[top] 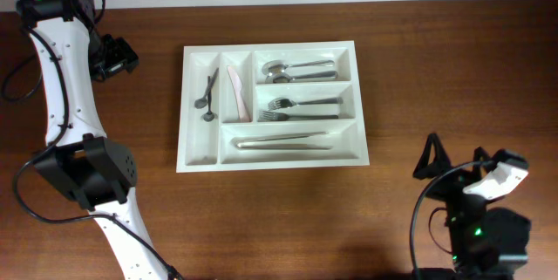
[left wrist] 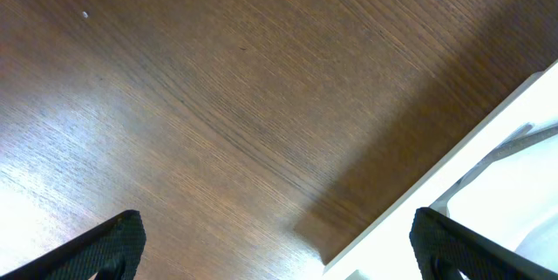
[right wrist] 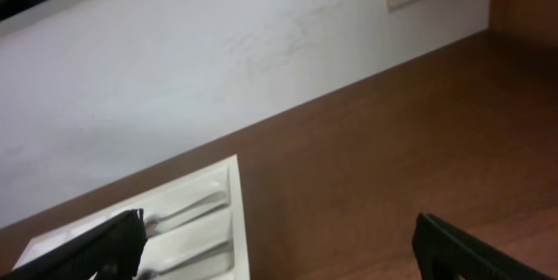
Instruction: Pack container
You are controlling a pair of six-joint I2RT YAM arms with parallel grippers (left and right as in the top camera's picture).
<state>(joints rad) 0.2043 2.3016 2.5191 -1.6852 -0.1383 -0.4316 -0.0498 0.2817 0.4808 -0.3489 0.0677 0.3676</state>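
Centrally on the desk (top: 436,71), the container (top: 195,140) holds sorted cutlery (top: 296,104). The left hand (top: 120,57) at ten o'clock and the right hand (top: 452,165) at four are both spread wide and empty. Any further piece should go down level into its matching compartment.

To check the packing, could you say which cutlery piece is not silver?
The pale pink knife in the container, second compartment from the left; the others look metallic.

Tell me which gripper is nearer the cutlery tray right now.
Left. The left gripper hovers open just off the far left corner of the cutlery tray, not touching it. The right gripper is open, well off the near right corner.
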